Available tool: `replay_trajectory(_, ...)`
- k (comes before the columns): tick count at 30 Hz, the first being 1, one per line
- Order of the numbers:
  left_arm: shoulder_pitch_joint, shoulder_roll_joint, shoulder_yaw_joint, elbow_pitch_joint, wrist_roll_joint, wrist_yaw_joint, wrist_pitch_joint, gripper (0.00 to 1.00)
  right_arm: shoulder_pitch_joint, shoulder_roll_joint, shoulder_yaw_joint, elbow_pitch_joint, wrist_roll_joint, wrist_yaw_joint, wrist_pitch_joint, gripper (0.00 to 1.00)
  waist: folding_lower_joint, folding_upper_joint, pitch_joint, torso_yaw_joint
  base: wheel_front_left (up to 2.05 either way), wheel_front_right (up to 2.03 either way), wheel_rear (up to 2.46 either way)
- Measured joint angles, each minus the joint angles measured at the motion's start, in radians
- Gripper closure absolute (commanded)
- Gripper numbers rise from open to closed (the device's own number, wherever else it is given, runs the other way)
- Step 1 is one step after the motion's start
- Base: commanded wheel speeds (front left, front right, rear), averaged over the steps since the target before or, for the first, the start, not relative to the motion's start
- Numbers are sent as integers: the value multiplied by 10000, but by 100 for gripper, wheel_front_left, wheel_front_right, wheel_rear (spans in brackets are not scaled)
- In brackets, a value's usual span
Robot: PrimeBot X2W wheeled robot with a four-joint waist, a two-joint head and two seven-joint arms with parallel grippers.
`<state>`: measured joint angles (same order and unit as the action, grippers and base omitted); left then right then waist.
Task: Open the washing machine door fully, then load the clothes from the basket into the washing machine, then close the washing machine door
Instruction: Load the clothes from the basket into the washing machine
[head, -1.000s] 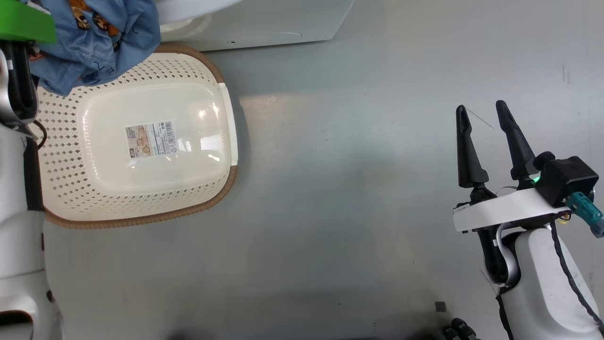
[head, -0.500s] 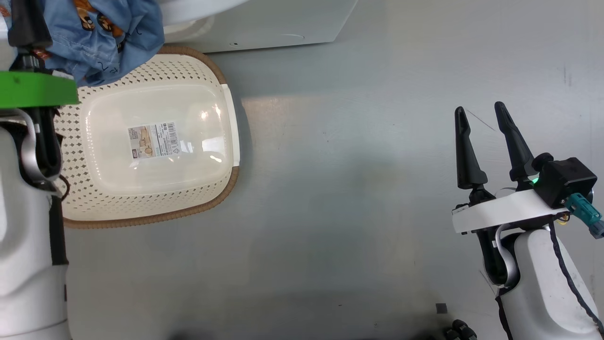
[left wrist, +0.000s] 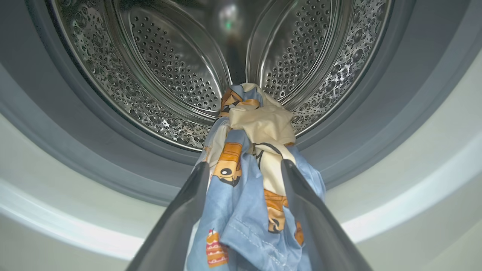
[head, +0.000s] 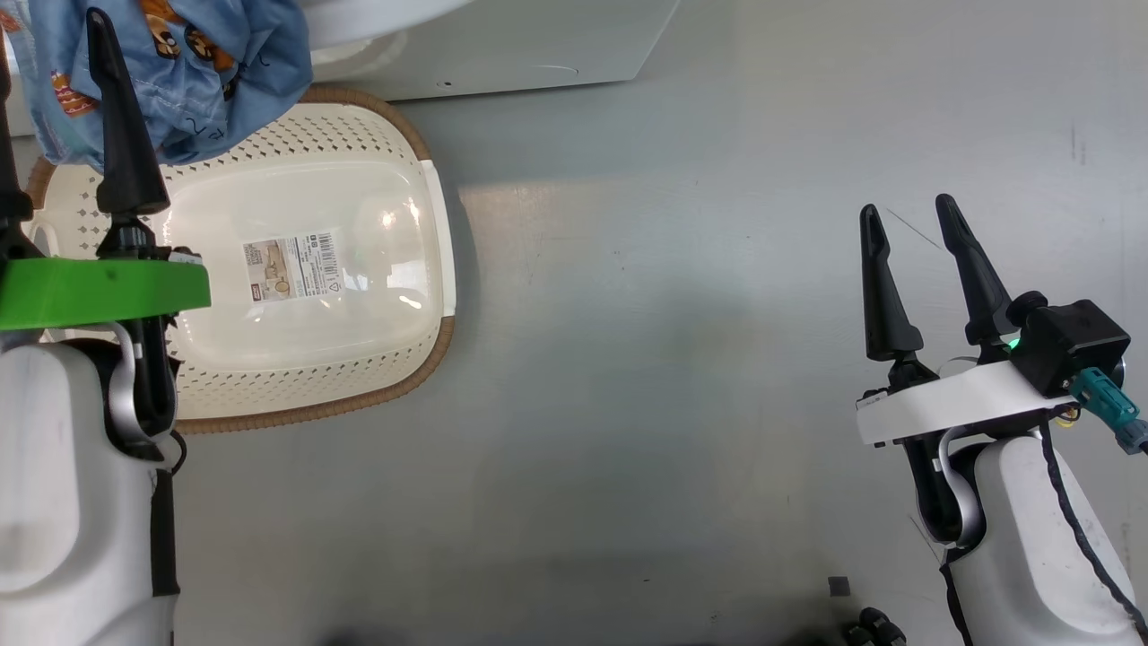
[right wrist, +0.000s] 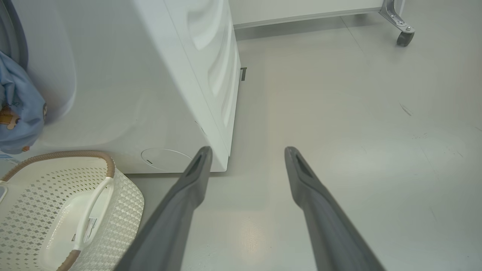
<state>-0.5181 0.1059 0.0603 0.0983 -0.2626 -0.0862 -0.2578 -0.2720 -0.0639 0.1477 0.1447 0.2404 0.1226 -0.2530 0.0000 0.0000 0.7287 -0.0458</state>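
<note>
My left gripper (left wrist: pixel 244 165) stands wide around the clothes (left wrist: pixel 260 124) hanging from the washing machine (left wrist: pixel 162 75) drum; my right gripper (head: pixel 906 215), also wide, holds nothing.

Smooth pale-grey floor (head: pixel 682 359) carries cream-white perforated plastic basket (head: pixel 296 388) w/ brown woven-look rim, upright, just beside front of big white washing machine (head: pixel 502 45); grey caster wheel (right wrist: pixel 404 37) rests well apart.

Place: looking like a laundry test room.
Signs: front-loading washing machine (right wrist: pixel 124 86) and perforated basket (head: pixel 395 370) are sitting on bare grey floor (head: pixel 673 404); a castor (right wrist: pixel 404 37) is standing beyond.
</note>
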Motion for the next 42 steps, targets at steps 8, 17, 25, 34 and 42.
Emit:
replay_trajectory(8,804,-230,88,-476,224,2,0,0,-1,-17,27,0,-10,0,0,0,0,0,9,-1,0,0,0)
replay_trajectory(17,1761,-336,234,-706,293,2,0,0,-17,-27,73,13,-10,0,2,0,0,0,-9,-21,0,0,0)
replay_trajectory(25,2303,-527,251,-690,318,2,0,0,-23,-58,161,102,-10,0,0,0,0,0,-302,-11,0,0,0)
replay_trajectory(34,3040,-573,207,-479,318,-2,0,0,-13,-75,203,138,-8,0,2,0,0,0,-525,-43,0,0,0)
replay_trajectory(42,3234,-583,165,-464,318,-13,0,0,-4,-79,221,153,-8,0,0,0,0,0,-589,-59,0,0,0)
